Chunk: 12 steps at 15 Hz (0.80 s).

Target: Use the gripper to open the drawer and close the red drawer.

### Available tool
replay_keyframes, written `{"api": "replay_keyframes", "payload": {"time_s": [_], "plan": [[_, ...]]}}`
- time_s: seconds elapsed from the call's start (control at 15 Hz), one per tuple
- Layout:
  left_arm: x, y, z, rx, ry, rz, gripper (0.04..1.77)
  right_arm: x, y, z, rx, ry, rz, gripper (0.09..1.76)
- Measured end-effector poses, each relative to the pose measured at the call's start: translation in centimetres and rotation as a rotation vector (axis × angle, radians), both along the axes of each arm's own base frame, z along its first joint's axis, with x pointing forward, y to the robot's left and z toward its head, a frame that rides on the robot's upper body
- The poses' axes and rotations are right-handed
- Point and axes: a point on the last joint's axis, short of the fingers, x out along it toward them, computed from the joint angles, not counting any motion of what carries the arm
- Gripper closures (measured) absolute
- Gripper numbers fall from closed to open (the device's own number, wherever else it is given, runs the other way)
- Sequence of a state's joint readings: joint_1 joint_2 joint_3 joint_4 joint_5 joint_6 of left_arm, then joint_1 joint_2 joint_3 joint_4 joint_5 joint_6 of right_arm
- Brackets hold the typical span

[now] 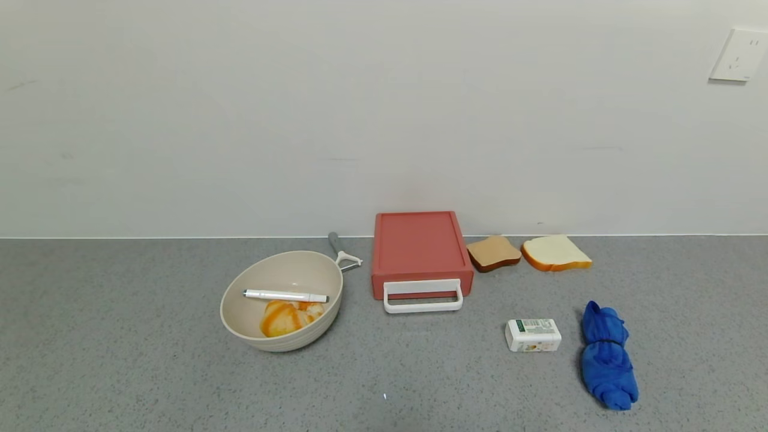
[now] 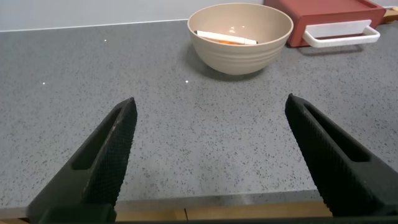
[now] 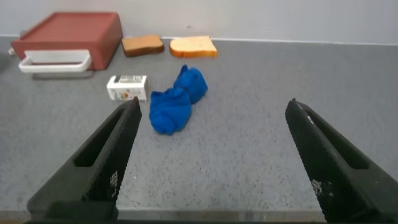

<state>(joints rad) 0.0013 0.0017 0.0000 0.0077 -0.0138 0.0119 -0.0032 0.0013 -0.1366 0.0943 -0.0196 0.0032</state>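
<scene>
The left gripper (image 2: 208, 155) points forward, well above the height of the counter, with its fingers (image 2: 106, 155) spread wide and nothing between them. The right gripper (image 3: 211, 155) does the same on its side, fingers (image 3: 102, 158) equally far apart and empty. Neither arm shows in the head view.

The drawer (image 1: 420, 249) sits at the centre of the head view against the wall, apparently shut, its white handle (image 1: 423, 297) lying flat toward the robot. The right gripper has begun to move, I judge. To open it well, a gripper should come in low and straight, close on the middle of the handle's front bar, and pull squarely outward so the light box does not slide or twist.

The bowl (image 1: 282, 300), holding a pen (image 1: 285, 295) and bread, stands just left of the drawer, a peeler (image 1: 343, 251) behind it. Two toast slices (image 1: 528, 252) lie to the right; a small box (image 1: 533, 334) and blue cloth (image 1: 607, 355) sit lower right, near the right arm's likely path.
</scene>
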Motion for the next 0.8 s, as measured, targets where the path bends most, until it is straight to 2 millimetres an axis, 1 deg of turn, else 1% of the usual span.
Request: {"api": "replay_keyframes", "payload": {"time_s": [0.13,0.27,0.8], "plan": [[0.0,0.0,0.0,0.0,0.0,0.0,0.09,0.7,0.0,-1.6,0.002,0.038,0.002,0.14],[0.0,0.0,0.0,0.0,0.0,0.0,0.09,0.9,0.0,-2.4,0.018,0.055,0.005,0.14],[0.0,0.0,0.0,0.0,0.0,0.0,0.09,1.0,0.0,-2.7,0.02,0.066,0.009,0.14]]}}
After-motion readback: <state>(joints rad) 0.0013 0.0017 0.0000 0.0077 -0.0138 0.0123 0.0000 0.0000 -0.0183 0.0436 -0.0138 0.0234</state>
